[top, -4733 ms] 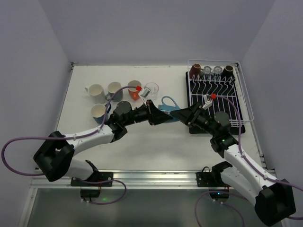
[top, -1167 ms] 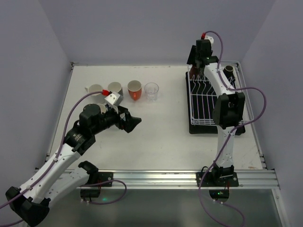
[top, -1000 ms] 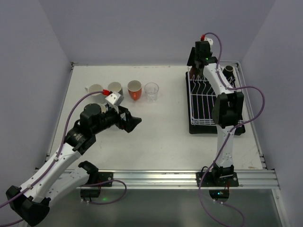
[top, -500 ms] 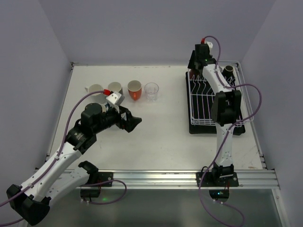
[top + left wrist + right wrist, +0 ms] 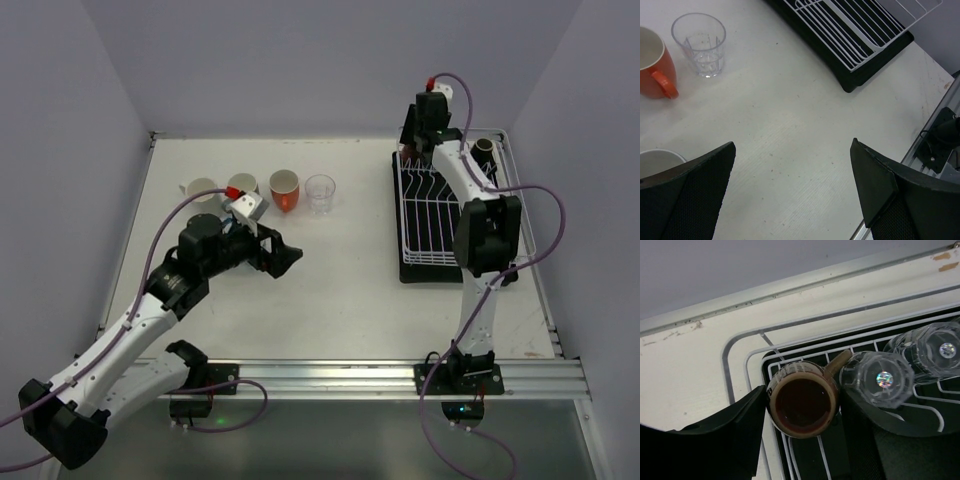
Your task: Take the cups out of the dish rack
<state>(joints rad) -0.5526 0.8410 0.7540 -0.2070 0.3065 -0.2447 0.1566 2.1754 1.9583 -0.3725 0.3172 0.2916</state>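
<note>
The white wire dish rack (image 5: 440, 215) with its black tray stands at the right. My right gripper (image 5: 421, 140) reaches down into its far left corner. In the right wrist view the gripper (image 5: 802, 393) is shut on a dark brown cup (image 5: 804, 405), one finger on each side of it. Two clear glasses (image 5: 882, 379) (image 5: 940, 351) lie next to that cup, and another dark brown cup (image 5: 484, 147) sits in the far right corner. My left gripper (image 5: 285, 258) hangs open and empty over the bare table. A white cup (image 5: 198, 189), an orange cup (image 5: 284, 189) and a clear glass (image 5: 320, 192) stand on the table.
A grey cup (image 5: 243, 184) is partly covered by my left wrist. In the left wrist view the orange cup (image 5: 652, 62) and the glass (image 5: 699, 42) stand beyond the fingers, a pale cup rim (image 5: 657, 162) shows at the left, and the rack's near corner (image 5: 860, 45) lies at the upper right.
The right gripper's fingers have closed in on the dark brown cup at the rack's far left corner. The left arm has moved to the left, now open.
</note>
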